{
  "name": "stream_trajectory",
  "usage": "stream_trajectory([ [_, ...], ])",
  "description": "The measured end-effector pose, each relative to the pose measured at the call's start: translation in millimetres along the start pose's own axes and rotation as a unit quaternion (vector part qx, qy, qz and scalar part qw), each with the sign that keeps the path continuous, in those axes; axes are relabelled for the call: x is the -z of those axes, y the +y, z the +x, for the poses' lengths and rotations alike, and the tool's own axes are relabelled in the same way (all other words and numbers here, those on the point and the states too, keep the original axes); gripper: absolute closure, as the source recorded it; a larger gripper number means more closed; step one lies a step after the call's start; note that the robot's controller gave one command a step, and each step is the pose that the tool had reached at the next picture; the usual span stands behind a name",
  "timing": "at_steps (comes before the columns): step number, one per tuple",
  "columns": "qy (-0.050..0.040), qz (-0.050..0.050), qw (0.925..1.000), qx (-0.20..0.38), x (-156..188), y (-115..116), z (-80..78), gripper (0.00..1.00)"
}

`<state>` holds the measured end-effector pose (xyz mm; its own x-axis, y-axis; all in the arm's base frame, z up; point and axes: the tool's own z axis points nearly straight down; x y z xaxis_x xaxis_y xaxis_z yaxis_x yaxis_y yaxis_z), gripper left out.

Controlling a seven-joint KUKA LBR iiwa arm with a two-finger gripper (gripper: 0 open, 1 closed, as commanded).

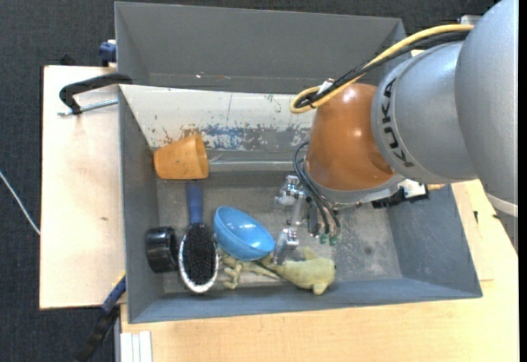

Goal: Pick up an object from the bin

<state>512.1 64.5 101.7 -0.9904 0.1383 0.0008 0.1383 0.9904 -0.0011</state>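
The gripper (pixel 288 216), fingers spread and empty, sits low in the frame's lower middle, just right of the blue bowl (pixel 243 234) and above the yellowish toy (pixel 310 273), so the grasp seems pending: centre on one, then close.

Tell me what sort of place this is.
Probably a robotics lab's grasping station: a KUKA arm over a grey metal bin of loose oddments, such as a hairbrush, blue bowl and orange cup.
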Motion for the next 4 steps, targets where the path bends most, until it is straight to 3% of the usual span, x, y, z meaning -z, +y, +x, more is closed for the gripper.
stream_trajectory([
  [1,-0.0042,-0.001,0.9999,0.015,46,-40,11.6,0.0],
  [2,-0.0024,0.005,0.9919,0.127,-28,20,1.8,0.0],
  [3,-0.0024,0.001,0.992,0.126,-28,25,3.6,1.0],
  [4,-0.0067,-0.001,0.9408,0.339,107,44,-3.4,1.0],
])
